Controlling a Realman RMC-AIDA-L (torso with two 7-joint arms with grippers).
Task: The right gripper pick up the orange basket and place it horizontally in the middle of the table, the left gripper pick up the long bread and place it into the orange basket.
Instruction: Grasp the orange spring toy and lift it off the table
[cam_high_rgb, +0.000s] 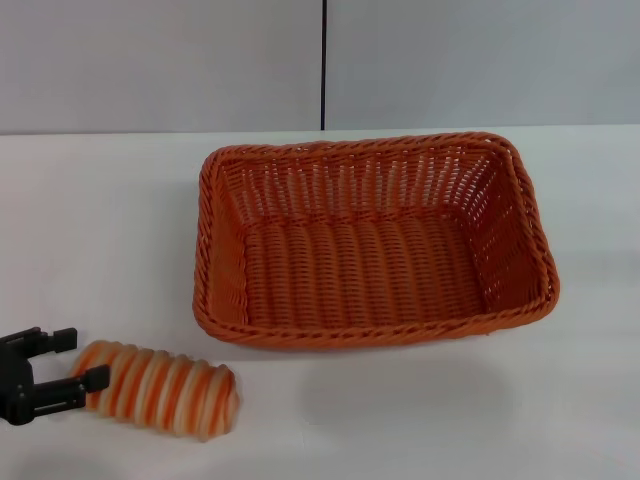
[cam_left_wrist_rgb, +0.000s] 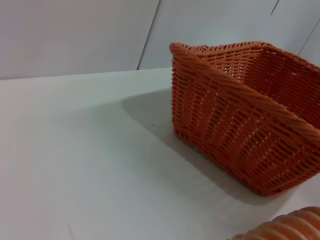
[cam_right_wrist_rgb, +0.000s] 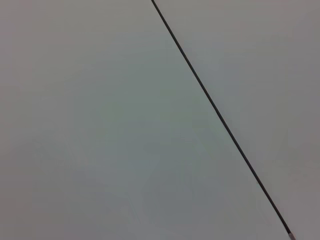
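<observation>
At table (cam_high_rgb: 90, 220) centre: orange basket (cam_high_rgb: 370, 245), lying flat.
I see long bread (cam_high_rgb: 160, 388) at its 7 o'clock; left gripper (cam_high_rgb: 66, 362) spread around loaf's end, not clenched.

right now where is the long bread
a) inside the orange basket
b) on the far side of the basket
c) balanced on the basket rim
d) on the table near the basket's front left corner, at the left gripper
d: the long bread lies on the table outside the empty orange basket, with the left gripper open around its end.
</observation>
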